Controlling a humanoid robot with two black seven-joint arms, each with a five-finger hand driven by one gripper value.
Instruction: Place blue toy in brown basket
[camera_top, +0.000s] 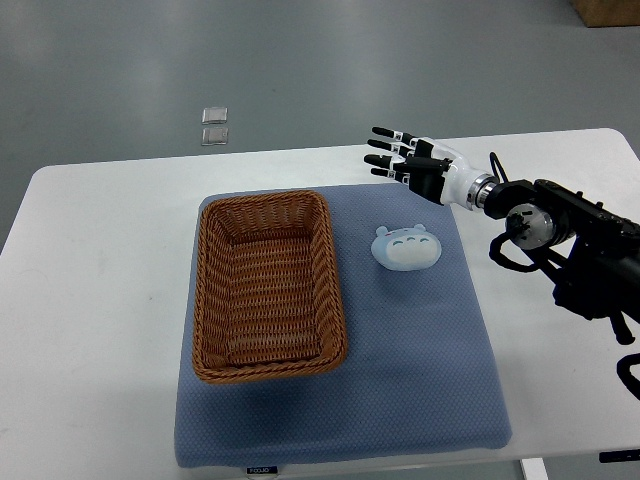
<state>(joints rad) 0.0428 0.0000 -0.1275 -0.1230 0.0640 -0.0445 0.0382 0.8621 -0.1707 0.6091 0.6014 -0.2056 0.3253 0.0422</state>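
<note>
Robot hand (405, 158) hovering with fingers spread, gripping nothing, beyond the blue mat's (420, 370) far right corner. Left on mat: brown basket (268, 285), woven wicker, rectangular, empty. Right of basket, apart from it: blue toy (405, 247), rounded, pale, unobstructed. White surface (100, 300) bare around mat.

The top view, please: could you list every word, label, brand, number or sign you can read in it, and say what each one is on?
Small white tag on the front edge of the blue mat: it carries print, but it is too small and blurred to read.
Brown basket, blue toy, right hand, white table: no text shows on any of them.
</note>
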